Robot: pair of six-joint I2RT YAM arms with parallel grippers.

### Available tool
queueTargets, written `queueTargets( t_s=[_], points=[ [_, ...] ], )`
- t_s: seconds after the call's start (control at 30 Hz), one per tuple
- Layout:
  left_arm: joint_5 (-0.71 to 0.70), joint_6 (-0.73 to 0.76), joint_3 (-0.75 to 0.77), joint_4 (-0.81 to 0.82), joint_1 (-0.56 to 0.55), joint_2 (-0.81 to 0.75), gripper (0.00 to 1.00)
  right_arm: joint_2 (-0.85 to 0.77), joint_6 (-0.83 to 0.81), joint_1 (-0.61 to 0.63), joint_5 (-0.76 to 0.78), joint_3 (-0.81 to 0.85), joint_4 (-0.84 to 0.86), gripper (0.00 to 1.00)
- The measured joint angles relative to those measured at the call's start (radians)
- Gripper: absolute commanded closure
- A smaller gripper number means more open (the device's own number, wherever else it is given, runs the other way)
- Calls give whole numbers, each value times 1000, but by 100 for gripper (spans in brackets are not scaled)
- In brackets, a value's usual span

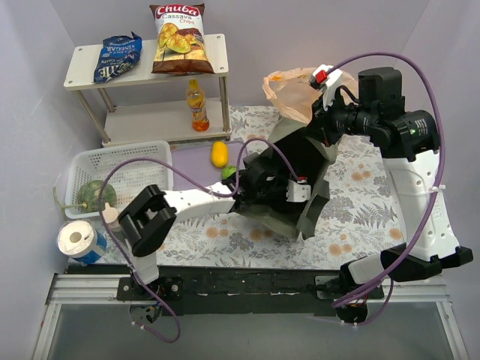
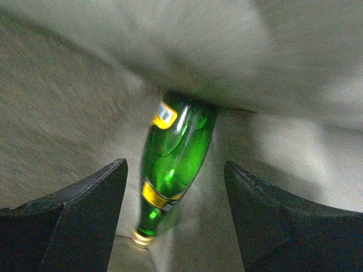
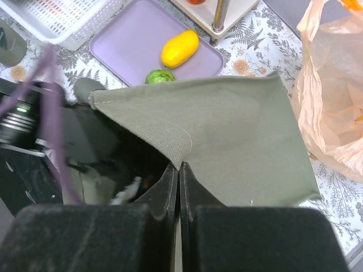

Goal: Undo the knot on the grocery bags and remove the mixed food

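The peach-orange grocery bag (image 1: 295,91) lies at the back right, and in the right wrist view (image 3: 332,96) it is on the right; its knot does not show. My right gripper (image 3: 179,165) is shut on the edge of the olive-green tote (image 3: 227,130) and holds that flap up. My left gripper (image 2: 174,164) is open inside the tote (image 1: 304,202), with a green glass bottle (image 2: 176,153) lying between its fingers, untouched. A yellow fruit (image 1: 219,154) and a green fruit (image 1: 229,172) lie on the purple tray (image 1: 196,161).
A white shelf (image 1: 90,71) at the back left holds the cassava chips bag (image 1: 178,37), a dark-blue snack bag (image 1: 118,56) and an orange drink bottle (image 1: 197,106). A white basket (image 1: 127,154) holds a green melon (image 1: 96,195). A paper roll (image 1: 77,240) stands front left.
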Motion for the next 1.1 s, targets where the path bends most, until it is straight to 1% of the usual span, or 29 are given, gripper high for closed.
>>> queueTargets(
  t_s=[0.1,0.13,0.23,0.27,0.3,0.47,0.7,0.9,0.97,1.03,1.07,1.1],
  points=[
    [-92,23,78,-27,-2,121,27,0,3,0,-12,0,-6,99],
    [-121,28,106,-32,-2,159,24,0,4,0,-16,0,-11,99],
    [-180,47,162,-31,-1,235,20,0,7,-3,-27,0,-17,99],
    [-190,51,167,-27,0,246,6,0,8,-3,-32,0,-19,99],
    [-196,56,172,-26,1,252,4,0,8,-4,-37,0,-21,99],
    [-210,107,205,10,0,290,2,9,20,-5,-72,0,-24,99],
    [-196,243,183,202,5,369,2,41,38,-1,-126,16,-63,99],
    [-163,319,172,292,19,412,2,56,52,6,-155,27,-98,99],
    [-150,344,200,306,22,446,9,56,52,6,-154,27,-108,99],
    [-133,367,237,311,24,480,21,60,52,6,-151,27,-124,99],
    [-126,375,251,312,24,494,35,63,52,6,-151,28,-128,99],
    [-121,382,258,312,25,502,41,66,52,6,-151,29,-130,99]
  ],
)
